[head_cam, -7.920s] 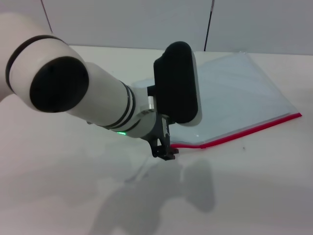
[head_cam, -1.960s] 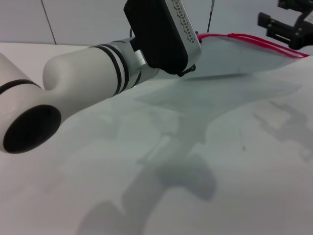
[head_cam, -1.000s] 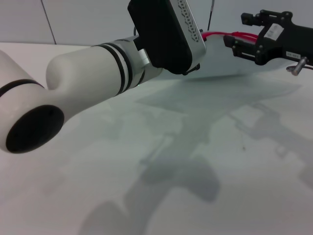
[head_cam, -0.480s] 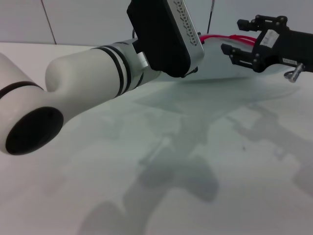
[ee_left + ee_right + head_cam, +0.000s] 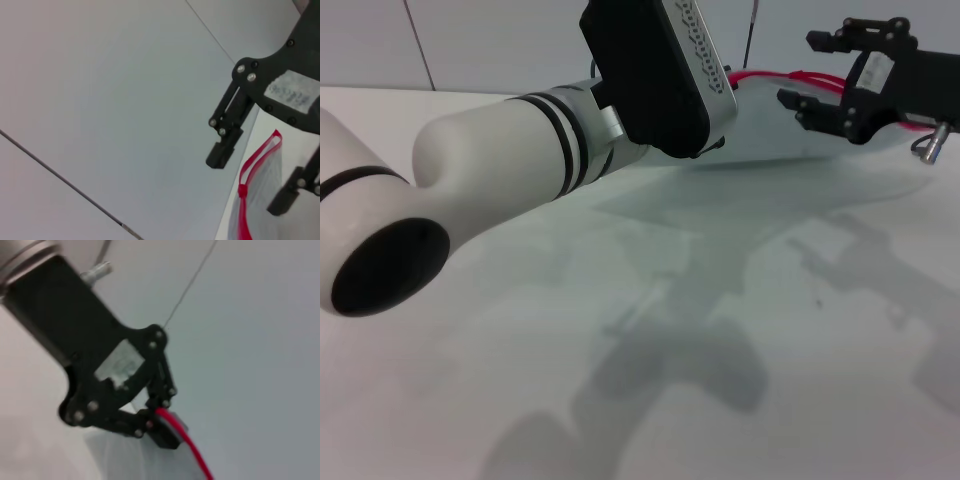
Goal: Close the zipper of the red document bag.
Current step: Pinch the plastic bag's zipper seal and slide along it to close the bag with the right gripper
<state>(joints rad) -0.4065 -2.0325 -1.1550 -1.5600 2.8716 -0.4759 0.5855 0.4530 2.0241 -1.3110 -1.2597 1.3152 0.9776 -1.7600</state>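
- Bench (image 5: pixel 650 400): pale surface filling the near and middle part of the head view, bare but for shadows. A light panelled wall rises behind its far edge.
- Red document bag (image 5: pixel 775 125): translucent pouch held up above the far right part of the bench, its lower body sloping down toward the surface.
- Zipper (image 5: pixel 770 73): red strip along the raised top edge, its two tracks parted. A small red slider (image 5: pixel 242 190) sits on it in the left wrist view.
- Left gripper (image 5: pixel 150 422): clenched on the zipper at the end of the bag nearer the bench's middle, seen in the right wrist view. In the head view the arm's black wrist housing hides it.
- Right gripper (image 5: pixel 815 68): fingers spread wide, one above and one below the zipper line, not touching it.
- A white label on each gripper body carries print too small to read.
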